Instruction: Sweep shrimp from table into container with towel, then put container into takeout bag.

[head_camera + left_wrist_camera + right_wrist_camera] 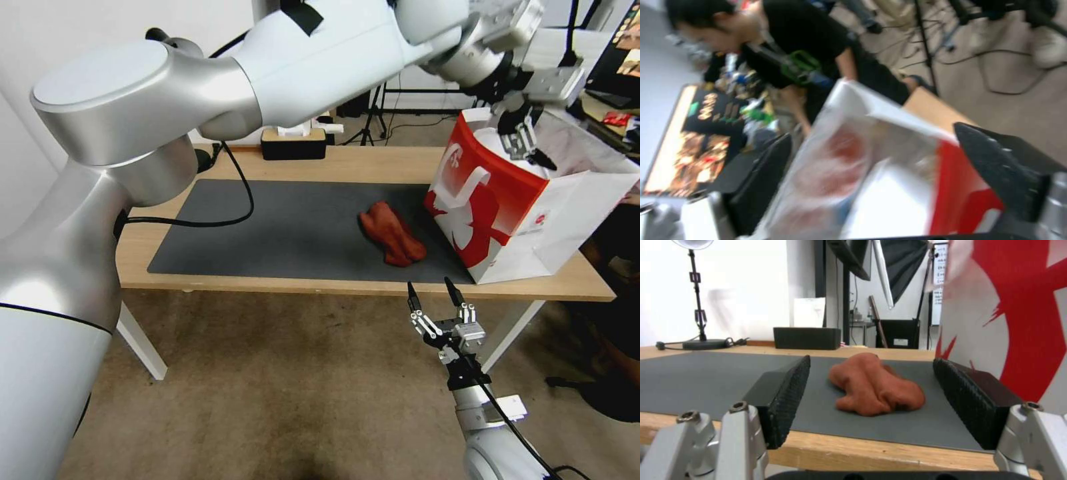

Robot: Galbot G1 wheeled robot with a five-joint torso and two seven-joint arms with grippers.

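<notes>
The red and white takeout bag [493,213] stands open at the right end of the table [300,163], on the corner of the dark mat [280,227]. My left gripper [527,147] hangs open right over the bag's mouth, tilted well off straight down. From the left wrist, that gripper [873,133] spans the bag [960,186], whose lining shows blurred reddish patches. The white container shows inside the bag's mouth; the shrimp are hidden. The rust-red towel [393,233] lies crumpled on the mat beside the bag. My right gripper [435,287] stands open just off the table's front edge, facing the towel [873,385], well short of it.
A black box [293,143] sits at the table's back edge, and a lamp base [704,344] with a cable stands at the back left. Tripod legs [373,120] stand on the floor behind. The bag [1018,323] rises close beside the right gripper [871,361].
</notes>
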